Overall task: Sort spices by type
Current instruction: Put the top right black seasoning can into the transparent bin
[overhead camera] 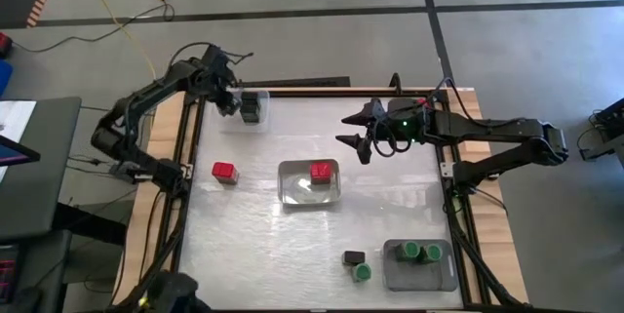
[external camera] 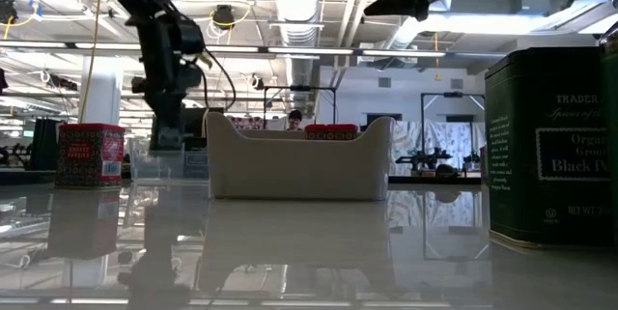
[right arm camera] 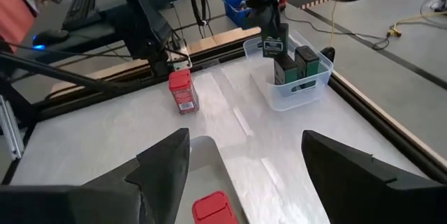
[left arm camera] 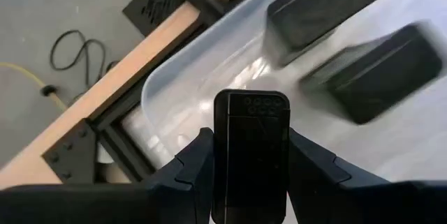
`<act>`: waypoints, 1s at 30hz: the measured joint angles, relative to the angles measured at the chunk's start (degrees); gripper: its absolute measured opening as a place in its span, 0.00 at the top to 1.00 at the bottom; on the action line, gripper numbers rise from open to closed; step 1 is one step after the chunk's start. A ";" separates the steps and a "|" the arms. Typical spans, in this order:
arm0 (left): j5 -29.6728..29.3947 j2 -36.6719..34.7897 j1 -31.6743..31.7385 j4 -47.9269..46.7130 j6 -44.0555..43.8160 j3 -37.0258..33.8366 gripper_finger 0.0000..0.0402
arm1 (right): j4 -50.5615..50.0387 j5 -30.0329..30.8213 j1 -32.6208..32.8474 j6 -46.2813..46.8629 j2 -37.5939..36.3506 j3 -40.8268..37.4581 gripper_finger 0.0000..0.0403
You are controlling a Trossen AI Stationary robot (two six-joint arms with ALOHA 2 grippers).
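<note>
Black box [left arm camera: 251, 155] clamped in your left claw [left arm camera: 250, 175], above the far-left clear tray [right arm camera: 302, 88].
Probably joining two black boxes [right arm camera: 297, 65] there; right claw [right arm camera: 244, 161] waits apart, empty.

Two tins [overhead camera: 253, 106] sit in the far-left tray [overhead camera: 261, 124]; one tin [overhead camera: 320, 171] in the middle tray [overhead camera: 309, 194]; another tin [overhead camera: 225, 172] left of it.

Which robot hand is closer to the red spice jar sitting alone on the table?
The left gripper, up by the clear tray holding a black spice box. The red jar sits below it; the right gripper is farther off.
</note>
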 joint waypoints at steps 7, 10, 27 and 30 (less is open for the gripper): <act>-0.09 4.57 -0.01 1.79 9.23 0.00 0.67 | 0.01 0.12 0.02 0.17 0.00 -0.01 0.25; -0.13 5.52 0.04 3.31 11.65 0.00 0.67 | 0.02 0.13 0.02 0.17 0.00 -0.02 0.25; 2.88 5.97 0.24 7.26 12.90 0.02 0.66 | -0.41 0.13 0.02 1.67 0.00 -0.02 0.25; 2.88 5.97 0.24 7.55 12.71 0.02 0.64 | -0.41 0.13 0.02 1.66 0.00 -0.02 0.25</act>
